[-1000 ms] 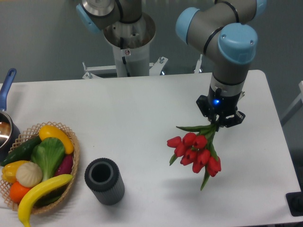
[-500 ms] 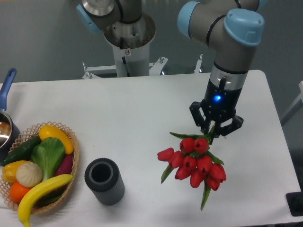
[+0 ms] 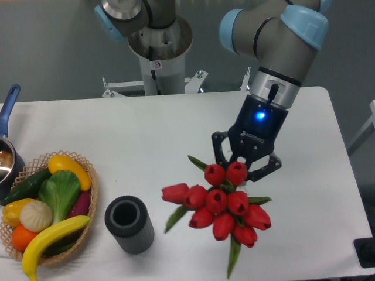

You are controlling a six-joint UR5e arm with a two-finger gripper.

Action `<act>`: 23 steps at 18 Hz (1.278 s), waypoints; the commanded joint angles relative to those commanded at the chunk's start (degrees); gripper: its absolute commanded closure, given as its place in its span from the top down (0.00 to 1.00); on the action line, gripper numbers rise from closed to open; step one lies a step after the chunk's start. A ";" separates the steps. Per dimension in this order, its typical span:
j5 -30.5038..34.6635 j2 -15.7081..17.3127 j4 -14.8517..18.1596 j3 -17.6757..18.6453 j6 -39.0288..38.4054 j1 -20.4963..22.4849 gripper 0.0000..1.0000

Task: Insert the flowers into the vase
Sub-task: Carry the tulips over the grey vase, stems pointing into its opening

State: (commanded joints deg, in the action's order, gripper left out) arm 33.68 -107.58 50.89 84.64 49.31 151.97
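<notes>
The flowers (image 3: 220, 205) are a bunch of red tulip buds with green leaves, held in the air over the table's front middle-right, buds pointing toward the camera. My gripper (image 3: 241, 170) is shut on the stems just behind the buds; the stems are mostly hidden by the buds and fingers. The vase (image 3: 129, 224), a short dark grey ribbed cylinder with an open round mouth, stands upright on the table to the lower left of the bunch, apart from it.
A woven basket (image 3: 88, 205) of fruit and vegetables sits at the front left, next to the vase. A blue-handled pot (image 3: 7, 117) is at the left edge. The robot base (image 3: 159, 47) stands behind the table.
My gripper has moved left and toward the camera with the flowers, and has tilted so the buds face the camera more. The bunch is nearer the vase.
</notes>
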 joint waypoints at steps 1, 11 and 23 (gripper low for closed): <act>-2.19 0.00 -0.09 0.09 0.00 -0.09 0.00; -18.45 -0.18 -3.25 2.11 0.09 -0.09 0.00; -20.84 -2.46 -3.34 2.11 0.53 -5.09 0.00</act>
State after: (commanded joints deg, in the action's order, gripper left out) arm 12.83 -110.04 47.55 86.75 49.83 146.87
